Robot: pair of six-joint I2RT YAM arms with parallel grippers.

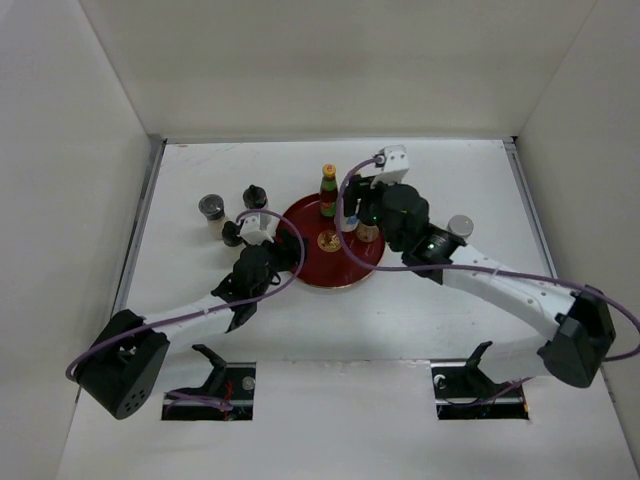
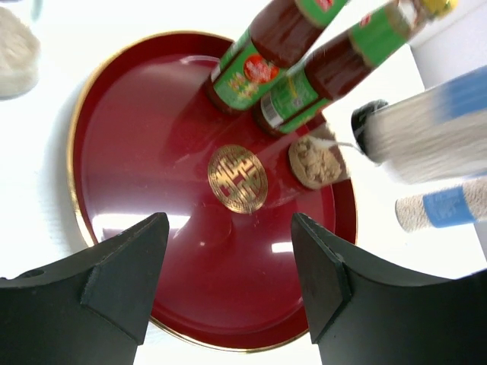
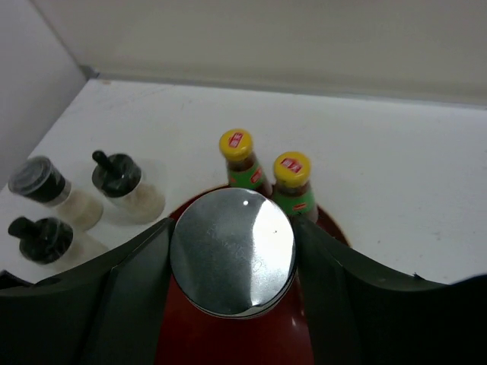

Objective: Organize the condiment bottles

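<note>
One white desk (image 1: 450, 180) carries everything. Two arms reach in over it, the left arm (image 1: 180, 320) and the right arm (image 1: 510, 285). One round red tray (image 1: 335, 270) lies mid-desk.

Two dark yellow-capped bottles (image 1: 328, 205) stand upright side by side on the tray's far part. One brown-filled jar (image 2: 316, 161) stands on the tray just beside them. Two pale blue-banded shakers (image 2: 437, 129) show past the tray's right rim in the left wrist view. Three jars stand on the desk left of the tray: one grey-lidded jar (image 1: 212, 210) and two black-topped jars (image 1: 254, 196). One more lidded jar (image 1: 460, 228) stands on the desk behind the right arm.

The right hand (image 3: 233, 228) is clamped on a silver-lidded jar (image 3: 232, 255), a finger against each side, above the tray. I cannot tell whether this jar is one of the shakers, but it is held up clear of the tray. The two bottles stand just beyond it.

The left hand (image 2: 230, 222) has its fingers apart, holding nothing, over the tray's near left part. The bottles and brown-filled jar lie ahead of it, and the three desk jars are off to its left.
</note>
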